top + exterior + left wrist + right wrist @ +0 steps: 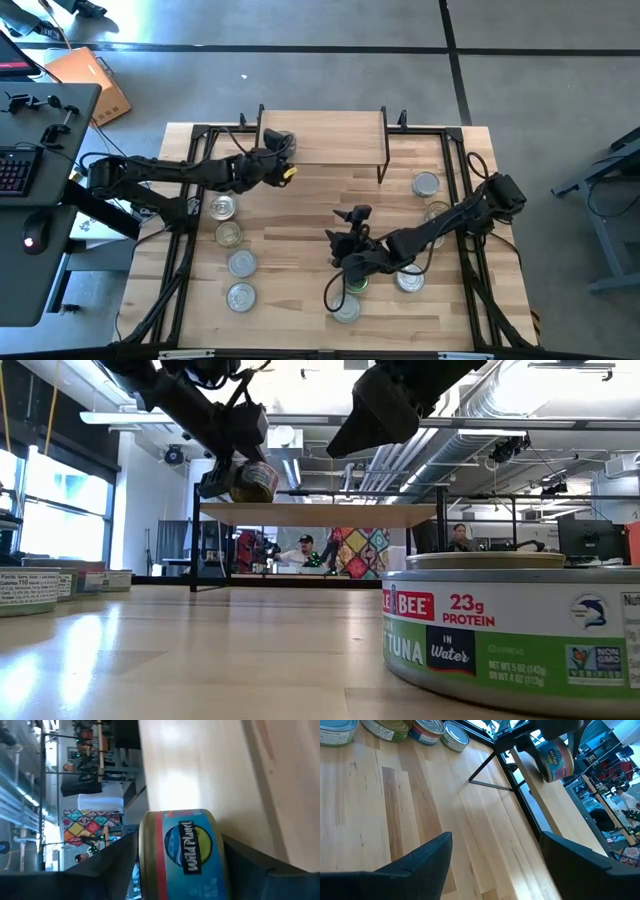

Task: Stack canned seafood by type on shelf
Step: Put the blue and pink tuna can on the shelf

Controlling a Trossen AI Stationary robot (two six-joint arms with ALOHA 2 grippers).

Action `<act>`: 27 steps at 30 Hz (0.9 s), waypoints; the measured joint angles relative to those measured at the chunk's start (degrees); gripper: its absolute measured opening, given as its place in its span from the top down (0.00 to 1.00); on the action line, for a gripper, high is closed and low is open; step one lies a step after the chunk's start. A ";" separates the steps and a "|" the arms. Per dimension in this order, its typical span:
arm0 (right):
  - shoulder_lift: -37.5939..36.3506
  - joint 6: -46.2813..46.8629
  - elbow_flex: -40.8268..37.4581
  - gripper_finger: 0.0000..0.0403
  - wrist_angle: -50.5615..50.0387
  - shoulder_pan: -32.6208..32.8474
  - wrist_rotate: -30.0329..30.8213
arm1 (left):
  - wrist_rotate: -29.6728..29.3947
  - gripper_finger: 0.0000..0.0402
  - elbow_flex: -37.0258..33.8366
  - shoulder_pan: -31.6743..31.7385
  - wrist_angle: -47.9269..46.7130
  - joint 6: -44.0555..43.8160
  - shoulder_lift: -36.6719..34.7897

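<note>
The shelf (325, 135) stands at the far middle of the surface (300, 240). The left tool (278, 150) is at the shelf's left end, above the surface, with a tin (252, 480) between its fingers. Four tins (232, 250) lie in a column on the surface's left side, below the left arm. The right tool (345, 245) hangs over the surface's middle, near the front. Beside it are tins (405, 278) at the front right, one (346, 308) nearest the front edge. Another tin (426, 184) lies farther back on the right, just in front of the shelf's right end.
</note>
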 joint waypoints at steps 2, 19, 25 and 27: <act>0.00 0.00 0.00 0.27 0.01 0.00 0.00 | 1.38 0.36 0.00 0.16 -0.79 0.00 0.00; 0.02 0.68 -0.02 0.27 0.01 -0.04 -0.31 | 11.92 0.34 0.00 5.84 -1.96 -3.23 -0.30; 0.02 0.68 -0.02 0.27 0.01 -0.07 -0.44 | 17.31 0.33 0.00 7.85 -2.26 -5.75 -2.08; 0.02 0.68 -0.02 0.27 0.01 -0.11 -0.45 | 19.19 0.32 0.00 8.64 -2.91 -7.49 -2.84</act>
